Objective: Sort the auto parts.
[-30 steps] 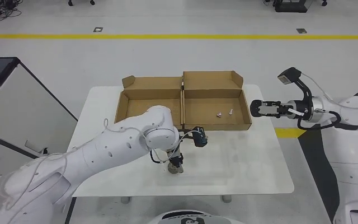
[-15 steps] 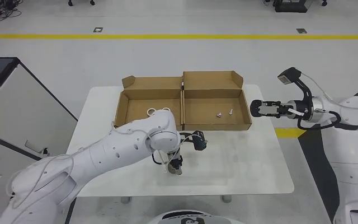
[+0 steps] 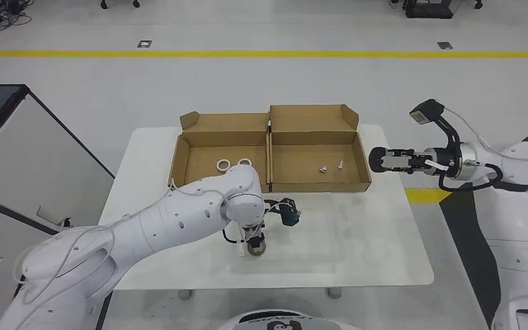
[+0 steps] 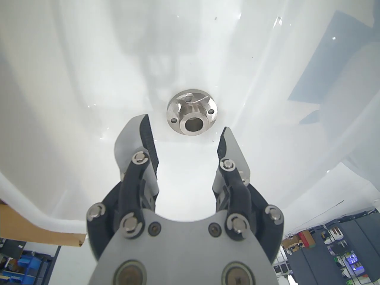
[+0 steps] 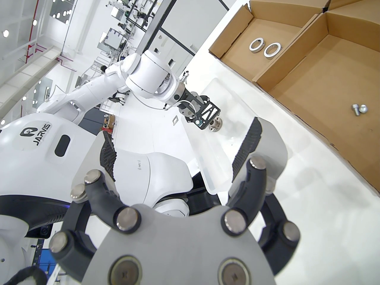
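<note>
Silver flanged metal hub [image 4: 191, 116] lies in a white plastic tray near the table's front edge. The left gripper [image 4: 184, 133] points down just beside it, jaws half open, closing and still empty. The right gripper [image 3: 375, 158], wide open, is held level at the table's right edge near a brown cardboard box [image 3: 313, 139].

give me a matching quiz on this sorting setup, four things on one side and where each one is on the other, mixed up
Things:
1. two flat silver metal rings
2. two small silver bolts
3. round silver flanged metal hub
4. right tool

Places:
A. in the white plastic tray, outside both boxes, at the open left tool
B. in the right brown cardboard box
C. open and empty, beside the right box's outer wall
D. in the left brown cardboard box

Pairs: 1-D, 2-B, 3-A, 4-C
</note>
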Controlling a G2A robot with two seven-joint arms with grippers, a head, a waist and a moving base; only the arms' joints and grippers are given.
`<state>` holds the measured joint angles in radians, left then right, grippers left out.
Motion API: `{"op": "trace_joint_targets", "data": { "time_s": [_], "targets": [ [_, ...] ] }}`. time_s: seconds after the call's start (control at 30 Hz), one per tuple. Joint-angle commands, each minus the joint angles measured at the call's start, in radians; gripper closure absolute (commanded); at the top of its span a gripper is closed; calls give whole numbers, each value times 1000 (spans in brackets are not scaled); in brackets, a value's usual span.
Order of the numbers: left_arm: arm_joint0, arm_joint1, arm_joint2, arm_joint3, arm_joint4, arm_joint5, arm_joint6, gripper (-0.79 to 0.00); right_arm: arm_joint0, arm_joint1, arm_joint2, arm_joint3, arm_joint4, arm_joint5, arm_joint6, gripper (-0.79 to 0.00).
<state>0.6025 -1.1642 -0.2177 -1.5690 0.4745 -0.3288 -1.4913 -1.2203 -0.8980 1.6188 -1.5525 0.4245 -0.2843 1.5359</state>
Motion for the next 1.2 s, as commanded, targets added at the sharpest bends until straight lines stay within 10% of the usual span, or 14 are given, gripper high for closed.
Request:
{"op": "trace_joint_targets", "data": {
  "time_s": [0.0, 0.83, 0.93, 1.03, 1.17],
  "targets": [
    [-7, -3, 10, 6, -3, -1, 1, -437, 0, 0, 0, 0, 0, 0, 0, -785],
    [-1, -40, 48, 65, -3, -10, 10, -339, 0, 0, 0, 0, 0, 0, 0, -785],
    [2, -45, 48, 76, 2, -14, 14, -256, 0, 0, 0, 0, 0, 0, 0, -785],
    [4, -50, 48, 89, 5, -19, 19, 0, 0, 0, 0, 0, 0, 0, 0, -785],
    [5, -59, 48, 100, 10, -26, 26, 0, 0, 0, 0, 0, 0, 0, 0, -785]
  ]
}}
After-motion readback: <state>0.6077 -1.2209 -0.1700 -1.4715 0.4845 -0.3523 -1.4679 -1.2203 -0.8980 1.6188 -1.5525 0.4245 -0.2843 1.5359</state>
